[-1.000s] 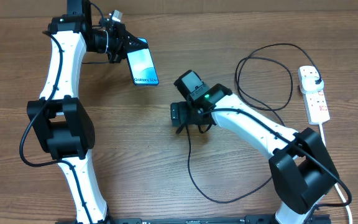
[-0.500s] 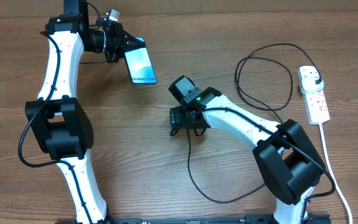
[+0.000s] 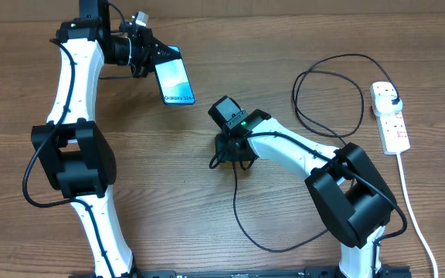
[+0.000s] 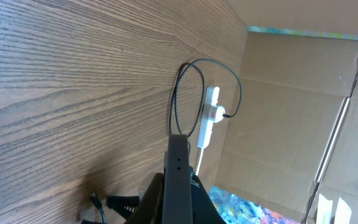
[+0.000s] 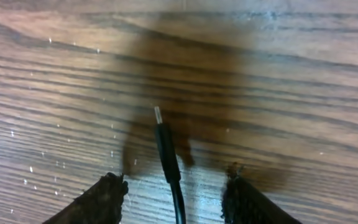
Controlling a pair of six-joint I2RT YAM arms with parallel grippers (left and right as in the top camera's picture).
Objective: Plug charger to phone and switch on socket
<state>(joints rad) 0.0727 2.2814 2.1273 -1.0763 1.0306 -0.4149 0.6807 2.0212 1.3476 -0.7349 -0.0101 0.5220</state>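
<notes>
My right fingers stand apart on the bench, 1 on each side of the charger's connector tip. Neither touches it, so they grasp nothing. The tip and its short black stem lie flat on the wood, pointing away from the wrist camera.

From above, those fingers sit near the middle of the bench. The charger trails from them toward the near edge, curls right and disappears behind the right arm. It then makes a wide loop at the far right before ending at its plug, seated in the far outlet of the socket. The socket lies lengthwise at the far right, and its thick white cord runs to the near edge.

My left fingers are clenched on the phone, which shows edge-on between them in the left wrist view. The phone is at the far left of centre, tilted. Its screen is lit light blue, with dark text at its near end. It is well apart from the connector tip. I cannot tell whether its lower end touches the wood.
</notes>
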